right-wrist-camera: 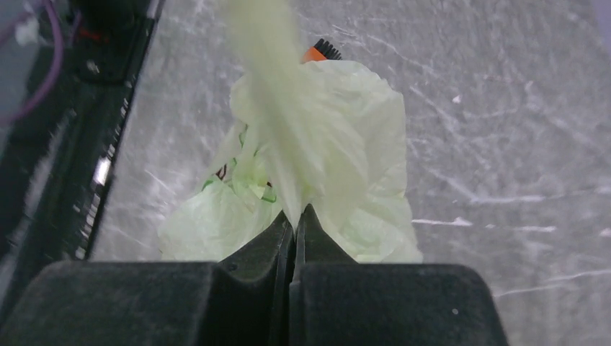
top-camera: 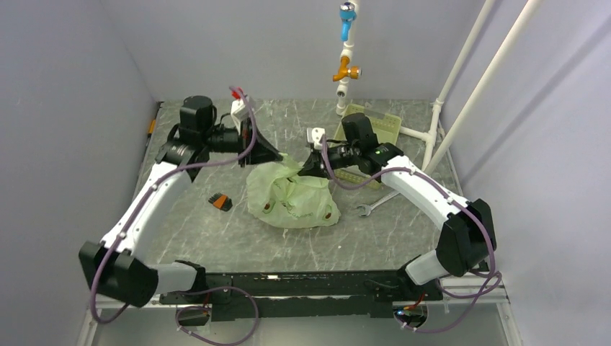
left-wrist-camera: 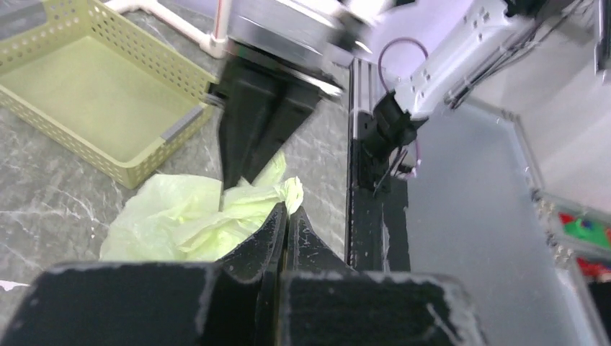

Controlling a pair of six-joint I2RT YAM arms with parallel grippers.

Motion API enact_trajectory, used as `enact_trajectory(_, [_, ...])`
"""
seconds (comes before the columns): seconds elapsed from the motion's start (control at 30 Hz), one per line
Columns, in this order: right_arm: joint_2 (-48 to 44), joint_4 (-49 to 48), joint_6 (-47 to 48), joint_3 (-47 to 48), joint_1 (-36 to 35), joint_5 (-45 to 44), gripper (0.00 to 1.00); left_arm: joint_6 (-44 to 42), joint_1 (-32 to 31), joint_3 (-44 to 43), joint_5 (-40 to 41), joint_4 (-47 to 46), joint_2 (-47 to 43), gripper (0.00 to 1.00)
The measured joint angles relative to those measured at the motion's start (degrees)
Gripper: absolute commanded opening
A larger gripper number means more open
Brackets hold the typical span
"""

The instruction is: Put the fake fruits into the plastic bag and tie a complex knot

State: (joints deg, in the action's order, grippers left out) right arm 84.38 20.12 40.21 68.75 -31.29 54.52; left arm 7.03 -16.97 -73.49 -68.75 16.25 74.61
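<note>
My left gripper [left-wrist-camera: 287, 215] and right gripper [right-wrist-camera: 295, 216] were both pinched fully shut on crinkled film at the top of the plastic bag [top-camera: 295, 203], which lay slumped just left of the green tray [top-camera: 387, 121].

Wrench [top-camera: 372, 206] right of centre; orange-black block [top-camera: 220, 201] left; tray [top-camera: 389, 124] rear.

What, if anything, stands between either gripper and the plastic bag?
Nothing visible. The right gripper is shut on a raised strand of the plastic bag; the left gripper is shut on its film too. The wrench lies aside.
</note>
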Motion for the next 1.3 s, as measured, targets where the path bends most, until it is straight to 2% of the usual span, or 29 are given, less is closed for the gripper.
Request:
enact_trajectory(0.13, [0.3,-5.5,-15.9,-1.3,0.5,-1.0,0.0,-12.4,-4.5,5.4,3.5,4.1,-6.5,0.0])
enact_trajectory(0.27, [1.5,-8.4,-28.6,-2.2,0.6,-3.1,0.0,-23.8,-12.0,14.6,11.6,5.8,-11.1,0.0])
enact_trajectory(0.37, [1.8,-8.7,-35.6,-2.7,0.5,-4.7,0.0,-29.0,-16.2,22.8,21.6,2.5,-12.2,0.0])
enact_trajectory(0.47, [1.9,-8.7,-40.7,-3.2,0.3,-5.9,0.0,-30.4,-18.9,28.0,31.2,-3.6,-11.5,0.0])
enact_trajectory(0.6, [1.9,-10.0,-44.8,-4.2,0.6,-7.3,0.0,-28.3,-19.8,28.9,41.6,-10.1,-6.5,0.0])
enact_trajectory(0.7, [1.9,-11.8,-46.7,-5.3,0.9,-7.3,0.0,-22.9,-18.0,29.3,43.3,-16.0,-3.2,0.0])
enact_trajectory(0.9, [1.9,-20.3,-52.0,-7.1,0.3,-6.5,0.0,-10.4,-12.8,30.2,39.5,-27.3,0.5,0.0])
enact_trajectory(1.13, [6.7,-32.6,-56.5,-5.9,-5.5,-10.7,0.0,1.2,-5.8,29.7,27.8,-35.6,5.0,0.0])
enact_trajectory(1.17, [8.5,-33.8,-56.8,-4.8,-6.2,-11.1,0.07,3.2,-4.3,29.7,25.3,-36.7,6.1,0.0])
enact_trajectory(1.27, [12.4,-35.6,-57.3,-2.0,-6.9,-10.7,0.49,9.4,-0.1,29.6,18.0,-40.8,9.8,0.0])
enact_trajectory(1.3, [13.0,-35.4,-57.0,-1.3,-7.1,-9.9,0.6,11.0,0.5,29.6,16.5,-41.7,10.6,0.0])
